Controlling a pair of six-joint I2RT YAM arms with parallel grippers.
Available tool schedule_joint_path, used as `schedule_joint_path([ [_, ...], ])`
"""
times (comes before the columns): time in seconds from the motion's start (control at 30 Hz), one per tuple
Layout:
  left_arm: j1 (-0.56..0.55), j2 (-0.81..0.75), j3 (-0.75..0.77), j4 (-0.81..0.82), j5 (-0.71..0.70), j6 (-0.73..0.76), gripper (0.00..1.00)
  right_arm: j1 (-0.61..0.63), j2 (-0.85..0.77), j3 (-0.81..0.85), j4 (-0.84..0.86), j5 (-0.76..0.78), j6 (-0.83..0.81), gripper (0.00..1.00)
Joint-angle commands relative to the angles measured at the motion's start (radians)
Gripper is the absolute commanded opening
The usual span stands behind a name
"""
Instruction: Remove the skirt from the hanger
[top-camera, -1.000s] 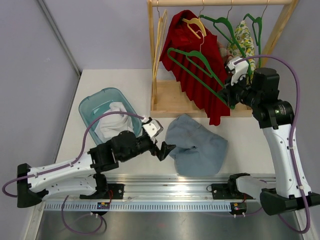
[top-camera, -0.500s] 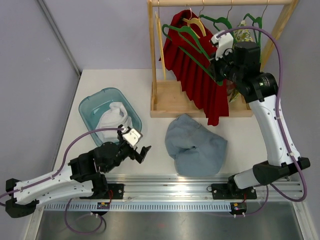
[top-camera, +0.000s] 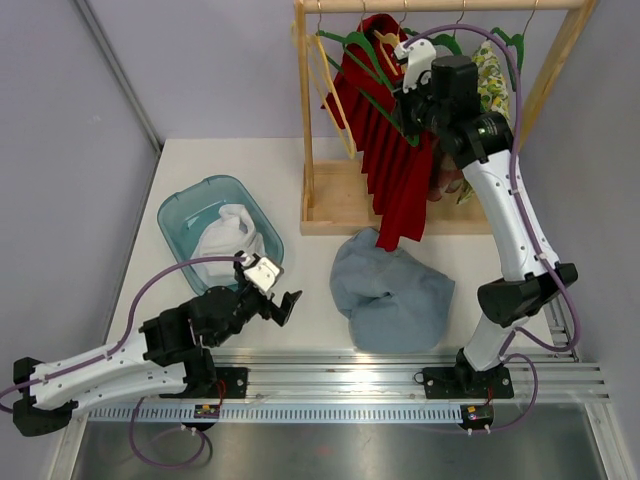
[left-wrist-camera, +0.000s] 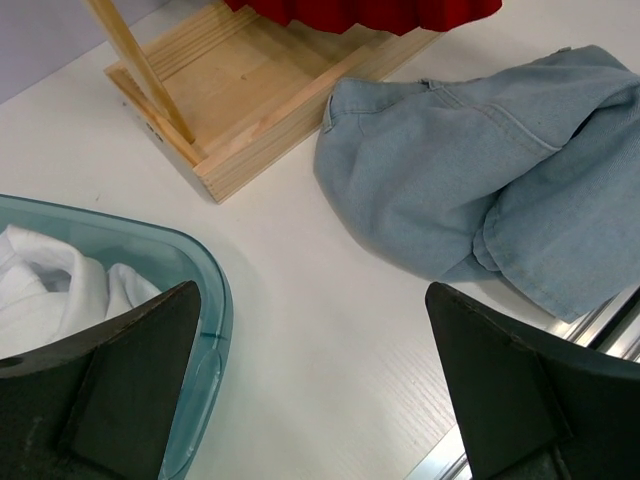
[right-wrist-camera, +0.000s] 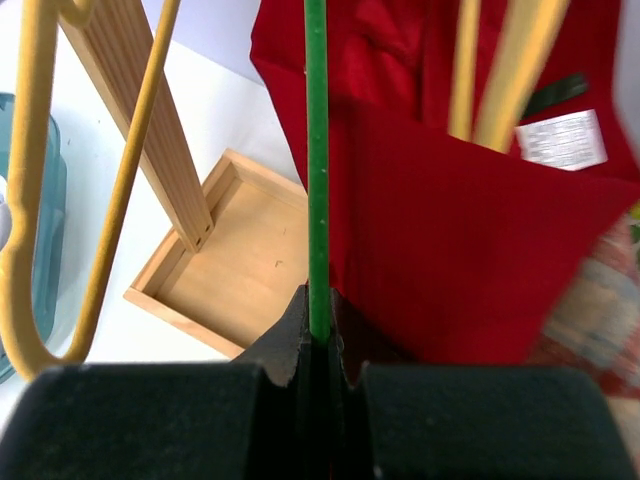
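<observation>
the right gripper was clamped on the green hanger, the red skirt draped just beside its fingers, perhaps touching them; the left gripper gaped wide over the table, well apart.

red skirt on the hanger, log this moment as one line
right gripper: shut on green hanger | red skirt: not yet off hanger | left gripper: open, empty, over table

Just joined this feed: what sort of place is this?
Likely a lab bench staged as a laundry corner: wooden clothes rack, red skirt and a green hanger, teal tub of white cloth.
</observation>
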Motion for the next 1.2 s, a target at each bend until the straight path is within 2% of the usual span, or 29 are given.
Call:
schedule_joint_path([
  [0.0, -0.002, 0.008, -0.022, 0.083, -0.006, -0.028, 0.99, 0.020, 0.027, 0.042, 0.048, 0.001, 0.019, 0.00],
  [0.13, -0.003, 0.016, -0.033, 0.097, 0.003, -0.034, 0.99, 0.031, 0.039, 0.034, 0.042, -0.008, 0.021, 0.00],
  [0.23, -0.002, 0.019, -0.038, 0.105, 0.010, -0.037, 0.99, 0.034, 0.033, 0.008, 0.048, -0.016, 0.019, 0.08],
  [0.27, -0.002, 0.019, -0.042, 0.109, 0.016, -0.037, 0.99, 0.034, 0.030, -0.001, 0.046, -0.021, 0.018, 0.17],
  [0.33, -0.002, 0.025, -0.052, 0.143, 0.029, -0.028, 0.99, 0.035, 0.009, -0.012, 0.034, -0.028, 0.008, 0.30],
  [0.37, -0.002, 0.028, -0.056, 0.160, 0.051, -0.024, 0.99, 0.032, -0.028, -0.036, 0.032, -0.031, -0.007, 0.46],
  [0.43, -0.003, 0.059, -0.068, 0.226, 0.069, -0.021, 0.99, 0.034, -0.086, -0.090, 0.048, -0.035, -0.028, 0.66],
  [0.5, -0.002, 0.096, -0.065, 0.299, 0.126, -0.011, 0.99, 0.032, -0.200, -0.211, 0.086, -0.041, -0.077, 0.93],
  [0.53, -0.002, 0.154, -0.059, 0.335, 0.147, -0.011, 0.99, 0.032, -0.241, -0.305, 0.097, -0.047, -0.100, 0.99],
  [0.63, -0.005, 0.310, -0.009, 0.430, 0.258, -0.002, 0.99, 0.032, -0.410, -0.494, 0.117, -0.110, -0.225, 0.99],
  [0.8, -0.011, 0.588, 0.111, 0.531, 0.376, 0.104, 0.99, 0.029, -0.612, -0.706, -0.043, -0.333, -0.475, 1.00],
  [0.97, -0.020, 0.826, 0.218, 0.641, 0.467, 0.202, 0.99, 0.003, -0.767, -0.975, -0.093, -0.517, -0.568, 1.00],
  [1.17, -0.020, 0.995, 0.257, 0.751, 0.566, 0.311, 0.99, -0.055, -0.867, -1.228, 0.044, -0.562, -0.520, 0.99],
])
